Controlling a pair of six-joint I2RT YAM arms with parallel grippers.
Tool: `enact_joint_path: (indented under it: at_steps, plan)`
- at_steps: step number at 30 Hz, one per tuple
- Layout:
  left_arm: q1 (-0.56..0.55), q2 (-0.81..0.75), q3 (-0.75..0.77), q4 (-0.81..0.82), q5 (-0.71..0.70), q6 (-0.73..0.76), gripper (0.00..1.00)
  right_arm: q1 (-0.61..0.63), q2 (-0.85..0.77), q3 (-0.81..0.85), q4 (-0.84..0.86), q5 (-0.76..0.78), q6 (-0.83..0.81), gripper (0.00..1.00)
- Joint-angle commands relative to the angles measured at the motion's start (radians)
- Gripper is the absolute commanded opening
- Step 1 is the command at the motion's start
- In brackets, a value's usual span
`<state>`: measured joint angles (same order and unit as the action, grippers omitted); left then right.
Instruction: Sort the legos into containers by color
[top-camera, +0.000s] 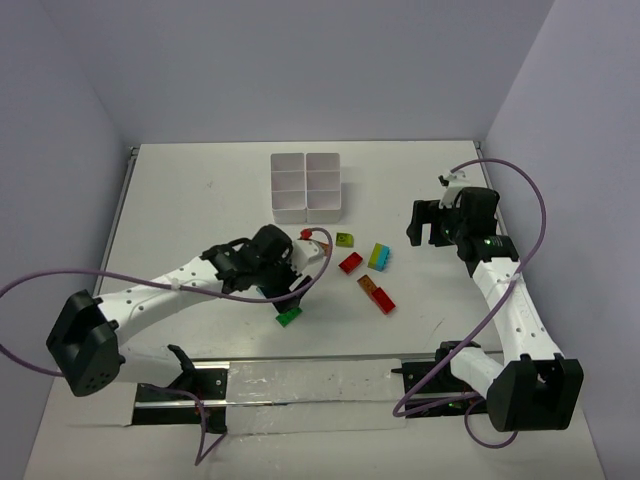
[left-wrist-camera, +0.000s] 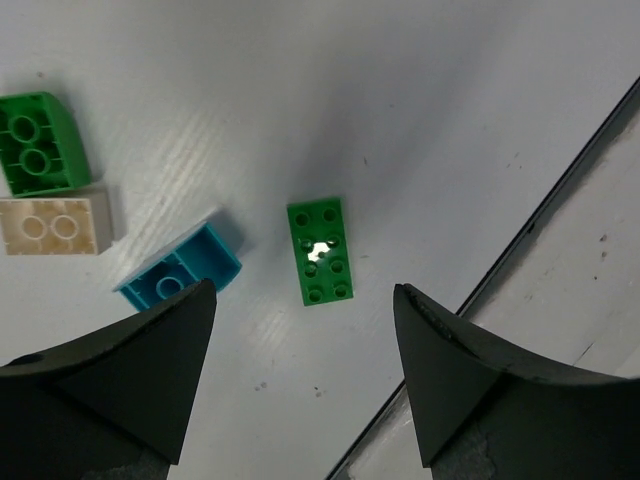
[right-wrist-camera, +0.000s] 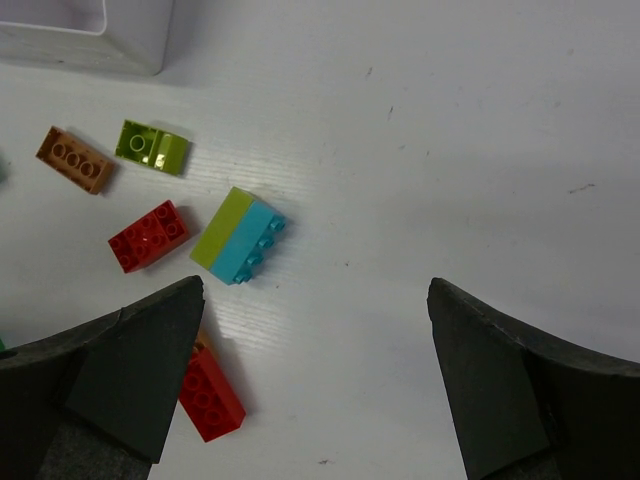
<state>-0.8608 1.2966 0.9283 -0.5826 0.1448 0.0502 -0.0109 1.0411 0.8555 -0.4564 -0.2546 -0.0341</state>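
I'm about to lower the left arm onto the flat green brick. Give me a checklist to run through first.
1. Left gripper open: ok, jaws wide apart.
2. Flat green studded plastic brick between the jaws: ok, roughly centred, studs up.
3. Descent path clear: not ok, the cyan plastic brick lies close beside one finger.
4. Height above the table: cannot tell.
5. White six-compartment plastic tray free: ok, no bricks seen inside.
6. Right gripper out of the way: ok, open, empty, well apart.
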Motion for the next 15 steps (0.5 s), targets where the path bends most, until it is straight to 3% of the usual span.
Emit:
enact_joint_path:
  at_steps: [1, 5, 15]
  plan:
    - [-0.066, 0.059, 0.012, -0.006, -0.097, -0.033, 0.8, 0.006, -0.025, -0.004, 0.036, 0.018, -0.001, 1.0]
    - [-0.07, 0.146, 0.032, -0.006, -0.182, -0.04, 0.77, 0.006, -0.023, 0.002, 0.03, 0.016, 0.0, 1.0]
    - [-0.082, 0.249, 0.063, -0.026, -0.161, -0.094, 0.77, 0.006, -0.038, -0.01, 0.033, 0.022, -0.002, 1.0]
